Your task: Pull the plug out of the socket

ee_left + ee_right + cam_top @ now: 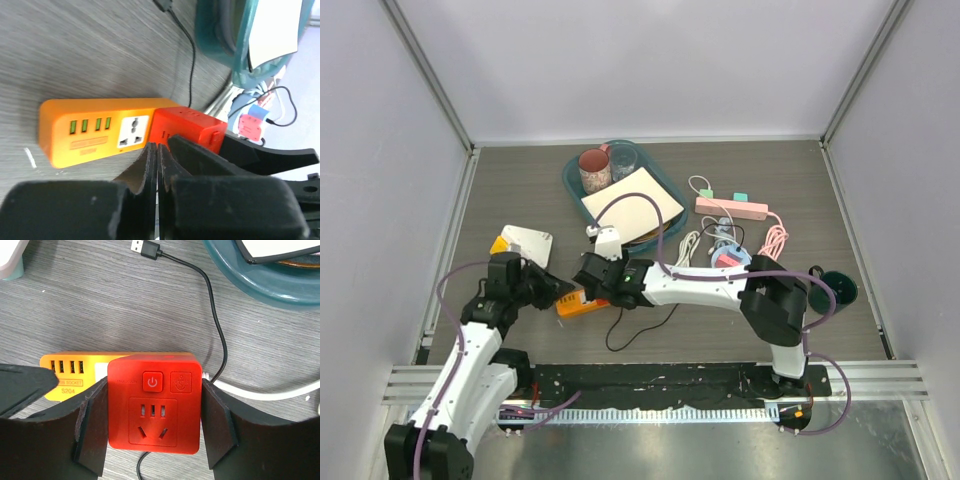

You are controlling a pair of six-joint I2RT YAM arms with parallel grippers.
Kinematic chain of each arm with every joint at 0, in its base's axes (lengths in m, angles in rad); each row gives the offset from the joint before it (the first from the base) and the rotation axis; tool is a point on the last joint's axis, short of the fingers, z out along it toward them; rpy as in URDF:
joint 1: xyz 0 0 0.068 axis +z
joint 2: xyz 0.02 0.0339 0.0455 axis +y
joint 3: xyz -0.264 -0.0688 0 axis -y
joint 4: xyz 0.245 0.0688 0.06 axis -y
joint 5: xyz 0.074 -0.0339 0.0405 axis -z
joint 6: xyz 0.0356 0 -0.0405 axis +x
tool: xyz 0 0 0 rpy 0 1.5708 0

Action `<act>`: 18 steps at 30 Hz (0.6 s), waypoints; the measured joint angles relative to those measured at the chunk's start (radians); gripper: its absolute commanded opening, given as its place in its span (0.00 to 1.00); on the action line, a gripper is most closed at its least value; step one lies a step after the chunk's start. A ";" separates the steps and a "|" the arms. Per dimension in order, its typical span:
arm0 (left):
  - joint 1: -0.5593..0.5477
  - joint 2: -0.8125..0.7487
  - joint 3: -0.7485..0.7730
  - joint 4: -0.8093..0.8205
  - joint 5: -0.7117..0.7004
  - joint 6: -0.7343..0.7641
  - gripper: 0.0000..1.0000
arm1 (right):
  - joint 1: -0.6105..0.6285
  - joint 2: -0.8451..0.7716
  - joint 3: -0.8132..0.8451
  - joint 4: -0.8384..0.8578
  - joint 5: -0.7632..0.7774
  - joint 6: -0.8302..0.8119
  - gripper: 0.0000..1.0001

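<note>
An orange power strip [572,305] lies on the grey table, with a red cube plug [155,405] seated in its right end. My right gripper [155,427] is shut on the red plug, its pads [91,425] pressed to the plug's left and right sides. In the top view the right gripper [600,278] covers the plug. My left gripper [158,150] is shut and empty, its tips above the left end of the orange strip [95,131]. In the top view the left gripper [556,289] is at the strip's left end.
A black USB cable [217,330] and a white cord [265,392] run beside the plug. A teal tray [572,186] holds a mug [595,170], a glass [625,160] and a book. A pink power strip [731,207], tangled cords and a dark round object [838,288] lie to the right.
</note>
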 measured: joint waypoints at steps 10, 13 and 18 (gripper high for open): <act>-0.011 0.132 -0.142 0.237 0.124 -0.003 0.00 | 0.000 -0.006 -0.011 0.023 0.000 0.004 0.15; -0.016 0.140 -0.175 0.287 0.134 -0.010 0.00 | 0.000 -0.006 -0.017 0.019 -0.001 0.006 0.13; -0.030 0.177 -0.200 0.368 0.125 -0.027 0.00 | -0.002 -0.006 -0.019 0.013 -0.008 0.011 0.10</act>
